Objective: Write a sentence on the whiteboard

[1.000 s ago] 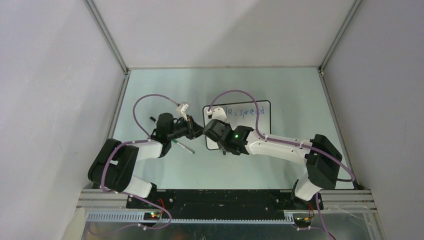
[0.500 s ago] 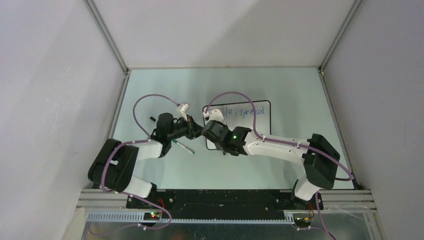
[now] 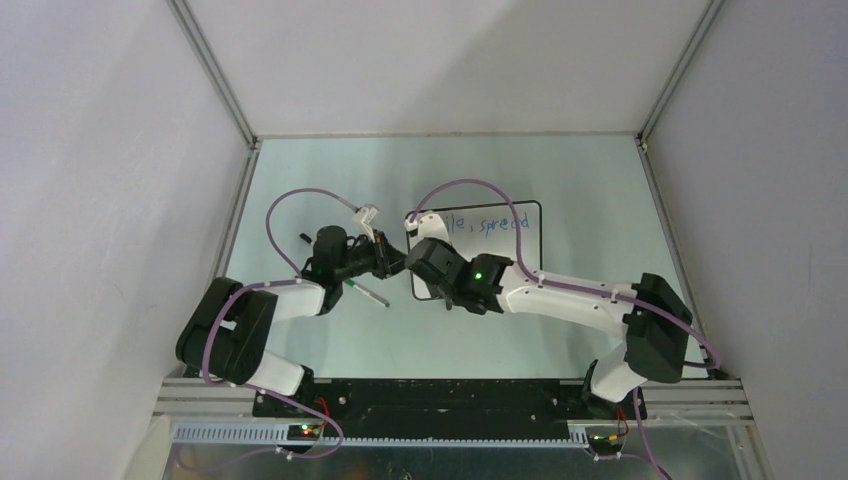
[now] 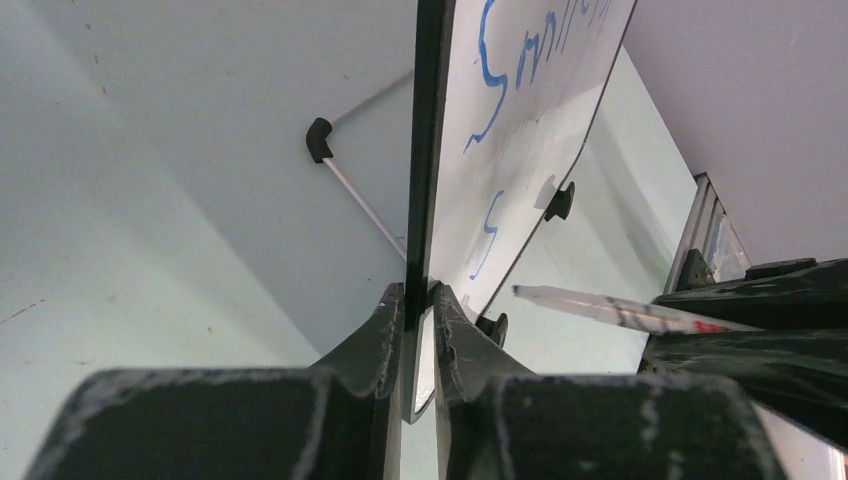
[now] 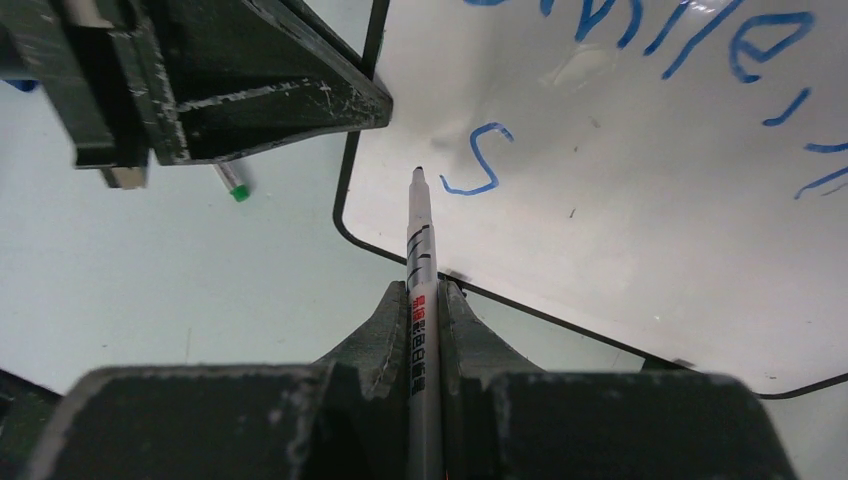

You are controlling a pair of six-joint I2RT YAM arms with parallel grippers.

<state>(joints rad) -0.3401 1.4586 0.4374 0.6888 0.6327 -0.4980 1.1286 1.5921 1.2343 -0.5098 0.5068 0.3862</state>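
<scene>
My right pincer [image 5: 423,290] is clenched on a marker [image 5: 419,250], which runs straight out between the fingers with its dark tip pointing ahead. Just past that tip lies the whiteboard [image 5: 620,230], and the tip sits close to the board's near left corner. I cannot tell whether it is touching the white face. Immediately right of the tip is a lone blue "S" [image 5: 478,160]. Farther out from the pincer, along the board's far side, runs the first line of the sentence [image 5: 760,45] in blue handwriting.

My left pincer [image 4: 418,295] is clamped on the whiteboard's thin black frame, with the edge standing between the two fingers. To the right of its fingers I see the marker reaching in from the other arm. To their left, on the pale green surface [image 3: 600,180], lies a thin green-tipped pen [image 5: 232,183], apart from the board.
</scene>
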